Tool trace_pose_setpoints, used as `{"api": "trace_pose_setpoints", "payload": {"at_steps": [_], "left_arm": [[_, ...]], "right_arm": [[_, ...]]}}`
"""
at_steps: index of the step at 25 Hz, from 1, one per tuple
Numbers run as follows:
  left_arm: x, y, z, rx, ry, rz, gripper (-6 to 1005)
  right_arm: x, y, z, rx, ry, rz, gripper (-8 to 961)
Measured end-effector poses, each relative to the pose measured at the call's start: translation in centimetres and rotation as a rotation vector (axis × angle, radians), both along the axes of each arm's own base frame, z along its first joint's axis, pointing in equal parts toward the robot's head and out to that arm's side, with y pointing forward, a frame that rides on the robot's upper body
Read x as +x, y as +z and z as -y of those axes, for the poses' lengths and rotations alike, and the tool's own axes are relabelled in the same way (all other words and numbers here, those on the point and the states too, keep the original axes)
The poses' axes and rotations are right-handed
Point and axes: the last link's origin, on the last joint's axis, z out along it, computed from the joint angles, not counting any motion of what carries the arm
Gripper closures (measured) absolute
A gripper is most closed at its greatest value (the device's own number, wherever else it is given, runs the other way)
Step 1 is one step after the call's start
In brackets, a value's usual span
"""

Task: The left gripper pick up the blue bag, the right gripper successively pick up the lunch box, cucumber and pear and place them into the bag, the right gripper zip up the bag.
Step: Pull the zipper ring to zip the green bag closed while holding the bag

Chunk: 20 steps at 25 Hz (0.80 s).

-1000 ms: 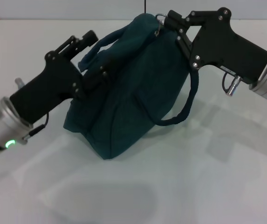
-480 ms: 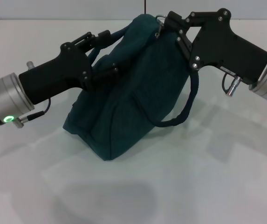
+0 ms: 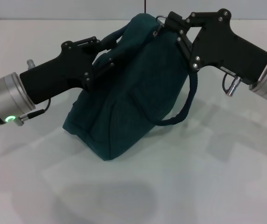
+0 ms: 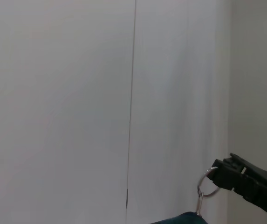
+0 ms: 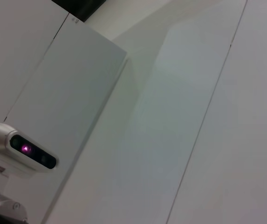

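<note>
Fingers first: my right gripper [image 3: 163, 23] was pinched shut on the zipper ring [image 3: 160, 19] at the very peak of the blue bag [image 3: 124, 98], and the left wrist view showed the same thing from the other side, black fingertips [image 4: 224, 175] closed through the metal ring [image 4: 207, 183] with a sliver of blue fabric just below it. My left gripper [image 3: 106, 58] was pressed into the upper left shoulder of the bag, at the nearer carry handle [image 3: 117, 35], its fingers open around the strap; I judged they were still closing on it, though the grip itself was partly hidden by the bag. The bag sat on the white table [image 3: 208, 186] between my two arms, leaning, with its other strap [image 3: 182, 112] drooping in a loose loop down the right side. I judged it soft and limp, a cloth that folds wherever it is not held taut, and bulging enough that something seemed to be inside, so somewhat heavy for its thin walls. I reckoned the ring was the only sound place to pull the zip, small and slick metal that could slip from my pads, while the left hold had to keep the top edge stretched against that pull. Neither lunch box, cucumber nor pear was in sight.
</note>
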Motion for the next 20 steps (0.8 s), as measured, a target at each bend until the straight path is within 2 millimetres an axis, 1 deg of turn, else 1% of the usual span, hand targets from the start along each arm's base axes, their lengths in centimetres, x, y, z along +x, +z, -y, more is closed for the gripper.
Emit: {"api": "trace_pose_setpoints", "payload": {"at_steps": [12,16,20], "left_arm": [[-0.22,-0.26,0.03,0.007,-0.018,-0.047,882],[-0.28,-0.38,0.26,0.028,-0.031,-0.052,897],[-0.37,-0.44,0.85,0.067,-0.065,-0.058,912]], "right_arm": [[-0.02,-0.01,0.00,0.000,0.000,0.000,935],[0.05,0.02,0.00,-0.016,-0.011,-0.010,935],[0.27,0.14,-0.18,-0.075,-0.055,-0.042,935]]}}
